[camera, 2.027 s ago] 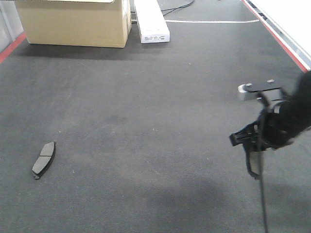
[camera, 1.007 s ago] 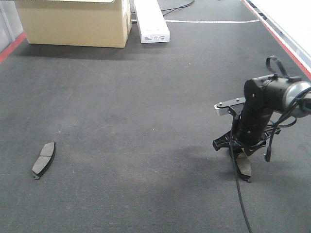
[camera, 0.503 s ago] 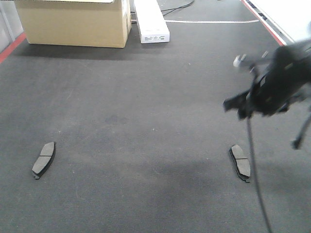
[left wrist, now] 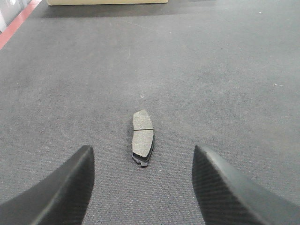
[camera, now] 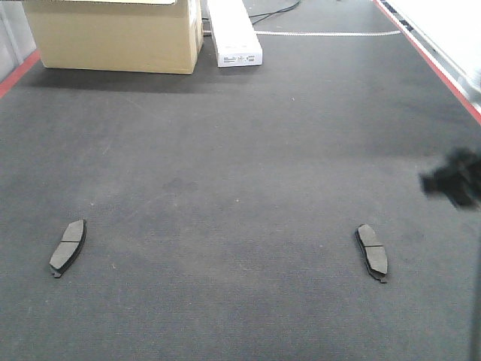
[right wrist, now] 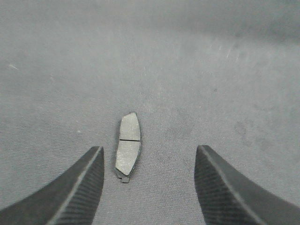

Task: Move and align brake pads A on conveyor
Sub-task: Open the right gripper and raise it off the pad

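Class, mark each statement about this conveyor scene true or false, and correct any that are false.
1. Two brake pads lie on the conveyor, the left pad and the right pad. True.
2. The two pads touch each other. False: they lie far apart, near opposite sides of the belt.
3. The right claw is shut on a pad. False: it is open and empty, and a pad lies flat on the belt ahead of it.
4. The left claw is open. True.
5. A cardboard box stands at the far end of the belt. True.
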